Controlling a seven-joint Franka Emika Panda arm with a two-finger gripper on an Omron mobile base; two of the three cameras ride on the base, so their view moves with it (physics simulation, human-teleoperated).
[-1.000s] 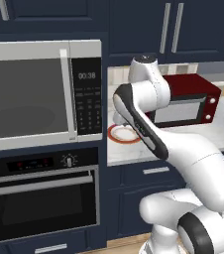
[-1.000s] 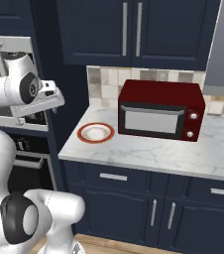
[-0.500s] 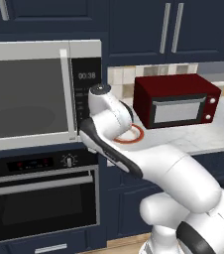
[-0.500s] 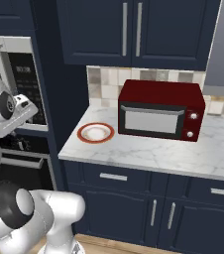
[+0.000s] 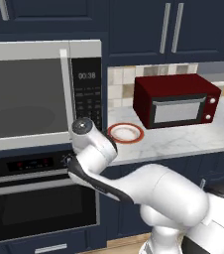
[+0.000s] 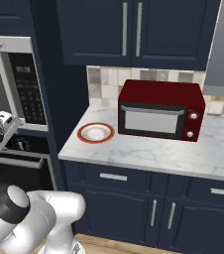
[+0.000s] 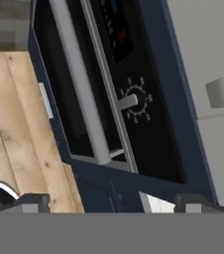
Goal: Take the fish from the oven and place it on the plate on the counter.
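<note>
The claw [image 7: 111, 201] stands wide, holding nothing, its tips at the bottom of the hand view before the shut oven [image 5: 39, 198] — bar handle [image 7: 79, 84] and knob [image 7: 129, 102] close. The plate [image 5: 126, 133] sits mid-frame on the surface [image 5: 183, 141], left of the red toaster oven [image 5: 178, 100]. The fish cannot be seen.

oven [image 5: 39, 198]: black, dark glass door, steel bar handle [image 7: 79, 84], red digits. plate [image 5: 126, 133]: white centre, orange-red rim. bench [image 6: 148, 151]: white-grey marbled stone over navy cabinets [image 6: 134, 208]. toaster oven [image 6: 161, 116]: red. microwave [image 5: 34, 94]: silver. floor [image 7: 15, 129]: light wood planks.
</note>
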